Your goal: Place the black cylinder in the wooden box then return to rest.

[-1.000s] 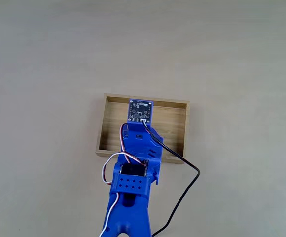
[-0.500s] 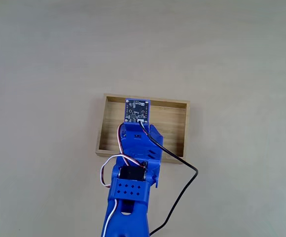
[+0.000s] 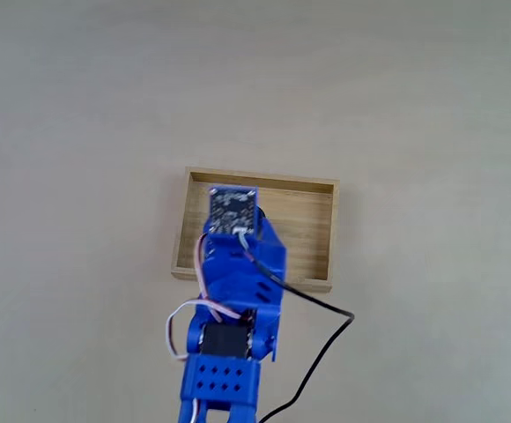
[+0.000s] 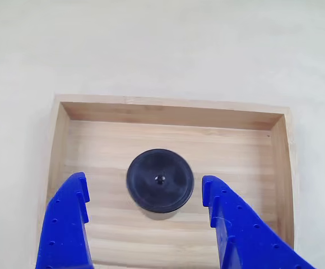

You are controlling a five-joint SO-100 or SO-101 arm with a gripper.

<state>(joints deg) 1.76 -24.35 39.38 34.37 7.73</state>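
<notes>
Black cylinder (image 4: 160, 180): upright on the plank floor of the wooden box (image 4: 173, 114), centre of frame in the other view, clear of every wall. Placement step judged complete. Gripper (image 4: 145, 193): blue fingers (image 4: 73, 207) spread wide either side of the cylinder, touching neither it nor each other, nothing held. Arm (image 3: 238, 264): over the box's left half, lower centre of the fixed view. Outstanding: withdrawal to rest
</notes>
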